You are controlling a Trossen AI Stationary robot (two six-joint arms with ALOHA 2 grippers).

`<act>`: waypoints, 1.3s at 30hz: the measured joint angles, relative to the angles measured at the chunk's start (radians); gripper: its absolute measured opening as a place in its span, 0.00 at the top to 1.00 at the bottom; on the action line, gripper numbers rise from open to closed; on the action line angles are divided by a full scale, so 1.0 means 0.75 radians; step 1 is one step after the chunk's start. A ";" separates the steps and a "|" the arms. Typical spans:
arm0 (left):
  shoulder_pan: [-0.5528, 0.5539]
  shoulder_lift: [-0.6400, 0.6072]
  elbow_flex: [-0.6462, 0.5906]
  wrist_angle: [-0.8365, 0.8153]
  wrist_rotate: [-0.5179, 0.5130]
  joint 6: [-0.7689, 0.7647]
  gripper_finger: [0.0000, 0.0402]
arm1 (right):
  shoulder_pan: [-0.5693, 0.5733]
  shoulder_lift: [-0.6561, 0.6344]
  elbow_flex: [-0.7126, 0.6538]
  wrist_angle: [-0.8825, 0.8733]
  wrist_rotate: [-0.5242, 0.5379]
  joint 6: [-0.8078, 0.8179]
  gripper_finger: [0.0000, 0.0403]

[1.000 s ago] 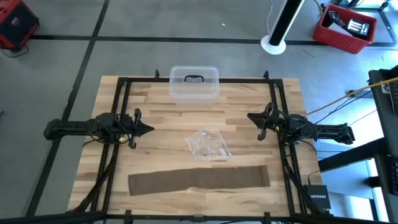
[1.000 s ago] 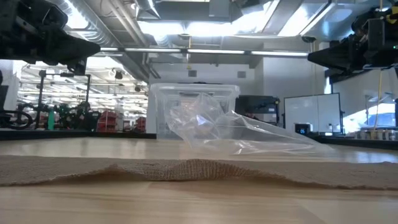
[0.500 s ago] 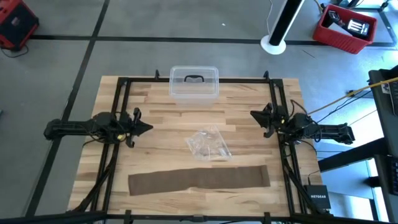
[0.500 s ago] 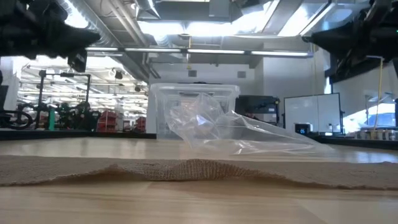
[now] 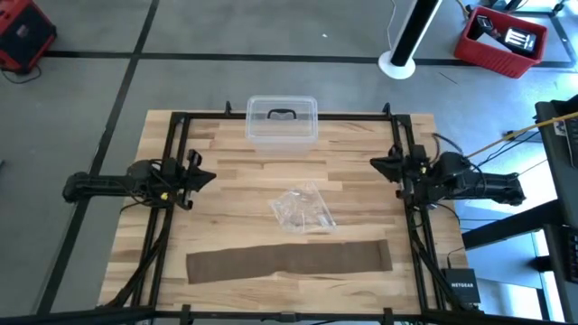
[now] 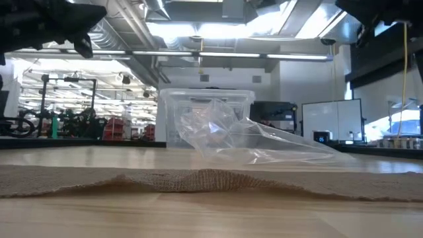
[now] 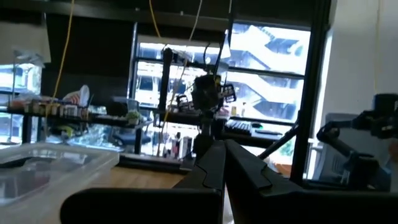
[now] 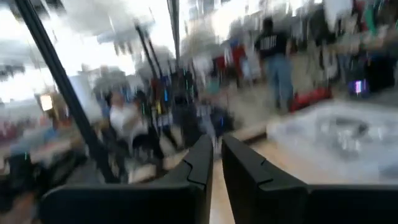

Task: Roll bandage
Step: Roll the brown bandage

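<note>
While flat, brown woven bandage [image 5: 289, 260], crinkled bag [image 5: 303, 209], both tools closed, empty.

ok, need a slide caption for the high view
Brown bandage lies flat along the table's near edge, plastic bag and clear box behind it; left claw and right claw empty at the sides.

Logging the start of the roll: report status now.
Left gripper and right gripper both shut, empty, at table edges. Long brown fabric bandage flat, unrolled. Crinkled clear plastic bag lies just behind it.

Table [image 5: 217, 149] — bandage [image 5: 289, 258], bag [image 5: 303, 209], box [image 5: 282, 122]
</note>
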 joint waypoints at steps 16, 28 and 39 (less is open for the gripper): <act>-0.005 0.484 0.173 -0.028 -0.021 -0.099 1.00 | 0.011 0.901 0.529 -0.969 -0.434 0.238 0.67; -0.009 0.509 0.175 -0.007 0.062 -0.117 1.00 | 0.527 1.078 0.524 -1.309 -0.658 0.756 0.57; -0.008 0.508 0.175 -0.050 0.060 -0.158 1.00 | 0.990 1.215 0.525 -1.189 -0.303 1.302 0.56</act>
